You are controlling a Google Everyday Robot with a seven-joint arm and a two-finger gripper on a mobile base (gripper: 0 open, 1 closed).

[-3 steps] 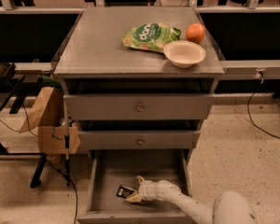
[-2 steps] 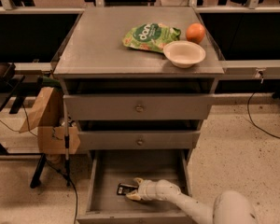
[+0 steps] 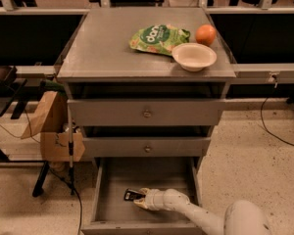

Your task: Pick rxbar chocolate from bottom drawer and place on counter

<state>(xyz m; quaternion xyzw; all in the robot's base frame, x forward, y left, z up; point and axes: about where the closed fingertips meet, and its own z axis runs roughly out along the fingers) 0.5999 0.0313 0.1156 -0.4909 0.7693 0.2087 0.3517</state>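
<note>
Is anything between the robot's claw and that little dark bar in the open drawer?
Nothing. In the camera view, the two-finger gripper sits right beside the small dark-wrapped rxbar chocolate inside the grey metal bottom drawer; no object separates them.

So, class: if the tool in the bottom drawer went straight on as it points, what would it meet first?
Probably the rxbar chocolate, lying on the bottom drawer floor just ahead of the tool. Depth is unclear, so they may already touch.
</note>
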